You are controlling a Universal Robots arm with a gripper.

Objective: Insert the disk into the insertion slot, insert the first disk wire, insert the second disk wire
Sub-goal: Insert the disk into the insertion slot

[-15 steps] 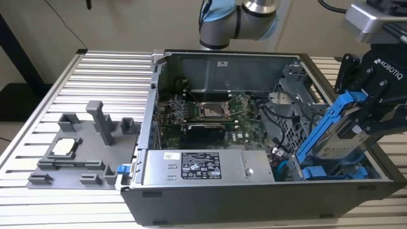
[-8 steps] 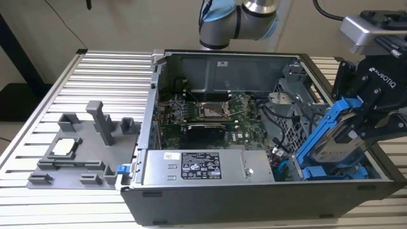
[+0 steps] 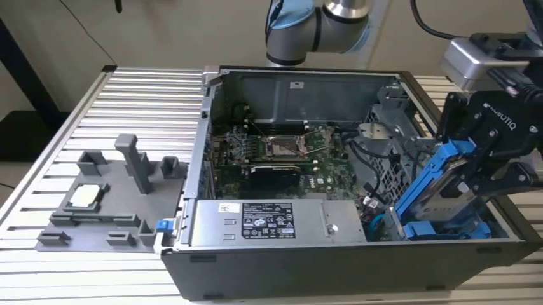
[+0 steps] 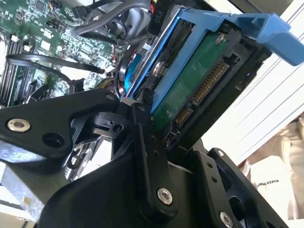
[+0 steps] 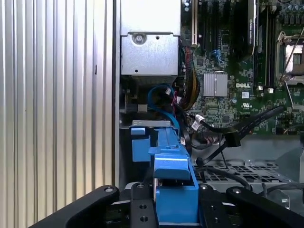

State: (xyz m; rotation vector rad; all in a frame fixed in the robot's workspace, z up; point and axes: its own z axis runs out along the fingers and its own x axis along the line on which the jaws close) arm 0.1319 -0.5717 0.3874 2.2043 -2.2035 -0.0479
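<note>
My gripper is shut on the disk, a silver-grey drive in a bright blue carrier. The disk is held tilted over the right end of the open computer case. Its lower end dips toward the dark grey drive cage, where the insertion slot lies. A second blue frame sits at the bottom of that cage. In the second wrist view the disk shows its green underside and connector between my black fingers. In the first wrist view the blue carrier points at the cage, with a blue wire and a black wire beyond it.
A grey power-supply box with a white sticker fills the near side of the case, and the green motherboard lies behind it. A grey fixture plate with posts sits on the slatted metal table at the exterior view's left.
</note>
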